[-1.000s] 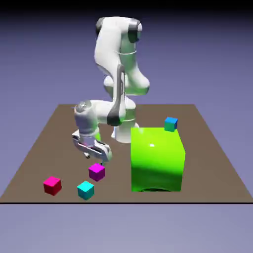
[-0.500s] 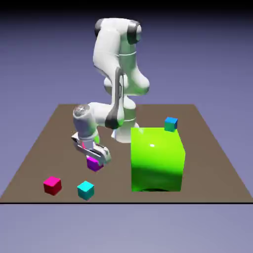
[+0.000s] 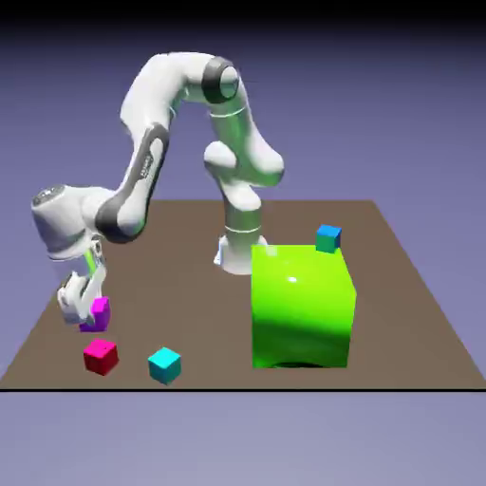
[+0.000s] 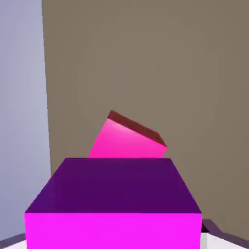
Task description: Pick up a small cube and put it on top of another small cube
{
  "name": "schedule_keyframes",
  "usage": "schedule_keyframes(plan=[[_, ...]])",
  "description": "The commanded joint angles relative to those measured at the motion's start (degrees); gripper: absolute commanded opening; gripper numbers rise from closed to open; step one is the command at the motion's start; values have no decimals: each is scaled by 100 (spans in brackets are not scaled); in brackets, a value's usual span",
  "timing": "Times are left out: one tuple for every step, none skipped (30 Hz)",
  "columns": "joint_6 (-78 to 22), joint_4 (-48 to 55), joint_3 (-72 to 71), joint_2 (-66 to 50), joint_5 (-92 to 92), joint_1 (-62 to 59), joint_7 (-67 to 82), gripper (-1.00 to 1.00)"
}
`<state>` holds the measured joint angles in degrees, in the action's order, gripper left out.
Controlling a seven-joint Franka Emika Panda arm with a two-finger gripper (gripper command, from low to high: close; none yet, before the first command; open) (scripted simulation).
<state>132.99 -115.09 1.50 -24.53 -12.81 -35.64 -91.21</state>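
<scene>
Gripper (image 3: pixel 84 313) clamped on the purple cube (image 3: pixel 98 314), held above the table (image 3: pixel 190 294) on the exterior view's left. Pink-red cube (image 3: pixel 101 357) on the table; hand view shows it partly hidden behind the purple one. Cyan cube (image 3: pixel 164 365) near it.

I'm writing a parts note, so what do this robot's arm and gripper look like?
The arm is glossy white, with rounded segments, dark grey joint caps and small dark lettering on one link. The gripper has a whitish body.
</scene>
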Motion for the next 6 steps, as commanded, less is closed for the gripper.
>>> schedule_keyframes(plan=[[236,-33,-31,-208,-33,3,29,-100],[477,-66,-63,-415,-79,5,66,-100],[565,-78,-75,-491,-95,6,79,-100],[565,-78,-75,-491,-95,6,79,100],[565,-78,-75,-491,-95,6,79,100],[324,-45,-43,-284,-50,3,42,100]])
